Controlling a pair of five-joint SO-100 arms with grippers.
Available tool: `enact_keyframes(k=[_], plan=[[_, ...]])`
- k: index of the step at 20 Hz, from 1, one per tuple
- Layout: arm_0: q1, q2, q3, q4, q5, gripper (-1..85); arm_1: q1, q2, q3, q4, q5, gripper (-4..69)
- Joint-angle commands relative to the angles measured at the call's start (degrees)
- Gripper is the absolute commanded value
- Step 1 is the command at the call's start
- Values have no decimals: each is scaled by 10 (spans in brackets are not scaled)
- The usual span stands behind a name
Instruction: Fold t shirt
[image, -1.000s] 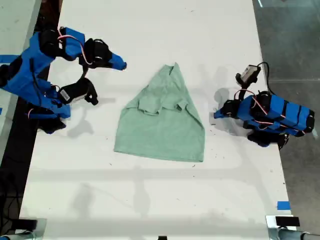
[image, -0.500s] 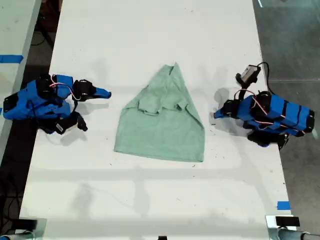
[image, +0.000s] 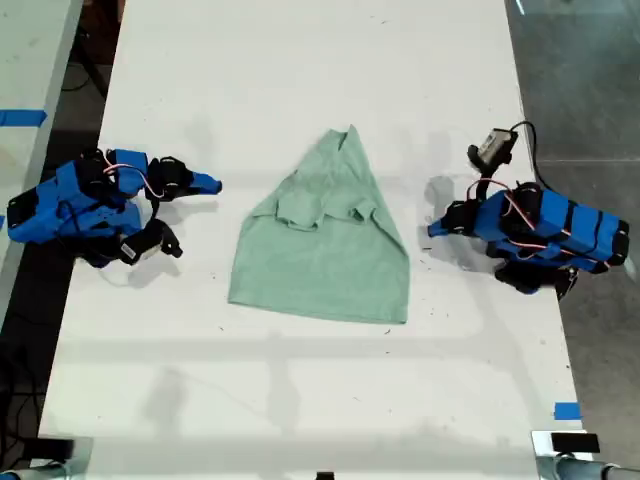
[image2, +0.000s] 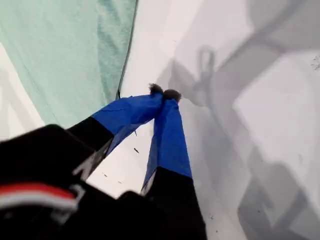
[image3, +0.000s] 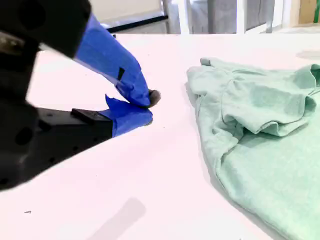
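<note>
The white table (image: 300, 400) carries the t shirt (image: 325, 240) mid-surface, folded roughly triangular. My first gripper (image2: 163, 93) sits closed and empty beside its edge; my second gripper (image3: 148, 107) rests closed, empty, nearby.

White table (image: 320, 400), blue tape (image: 566, 411)

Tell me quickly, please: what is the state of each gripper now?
My first gripper: shut, holding nothing, beside the t shirt.
My second gripper: shut, empty, apart from the shirt.
</note>
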Motion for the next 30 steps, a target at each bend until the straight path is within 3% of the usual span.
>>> enact_keyframes(k=[1, 8, 30], plan=[[-9, 5, -2, 0, -14, 0, -2, 4, -7, -28, -53, -4], [-11, 5, 1, 1, -19, 0, 9, 4, 7, -29, -15, -4], [-15, 4, 1, 4, -21, 0, 12, 4, 9, -27, -7, -4]])
